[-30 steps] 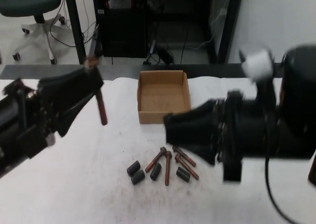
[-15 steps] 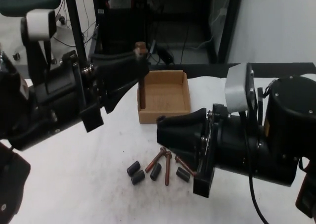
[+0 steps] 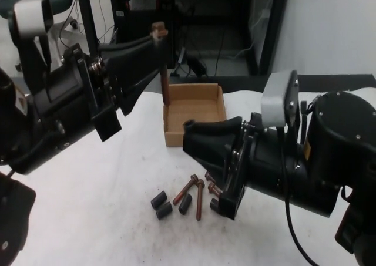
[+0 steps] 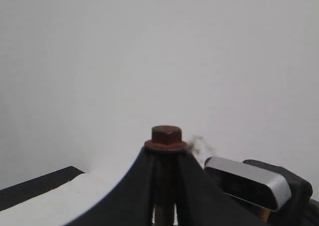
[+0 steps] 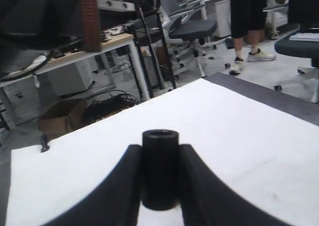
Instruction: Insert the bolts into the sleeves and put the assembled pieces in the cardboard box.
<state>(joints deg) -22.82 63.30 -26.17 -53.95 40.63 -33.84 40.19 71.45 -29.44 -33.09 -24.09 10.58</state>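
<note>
White cloth (image 3: 88, 219) is spread over the bench, and dark racks and cables are seen beyond its far edge. The cardboard box (image 3: 194, 138) is set near the far middle of the cloth, open side up. In front of it, towards the near edge, a small heap is laid out: loose bolts (image 3: 199, 200), rust-brown, are fanned beside one another, and loose sleeves (image 3: 164, 210), short and black, are scattered among and to the left of them. The left gripper (image 3: 160, 43) is held high at the left of the box, and a bolt (image 3: 165, 81) is pinched between its jaws just under the head. The bolt is kept upright, head uppermost, and its lower end is seen against the box's left rear corner; whether it is over the box or beside it cannot be told. In the left wrist view the hexagonal head and its flange are seen resting on the tips of the two black fingers (image 4: 130, 196), with a pale wall behind and a grey camera housing (image 4: 246, 186) of the other arm beyond. The right gripper (image 5: 160, 151) is held well above the cloth, in front of the box and just right of the heap, part of which is hidden by it in the high view. A black sleeve (image 5: 160, 171) is clamped between its jaws, upright, with the open bore turned upward and showing above the fingertips.
</note>
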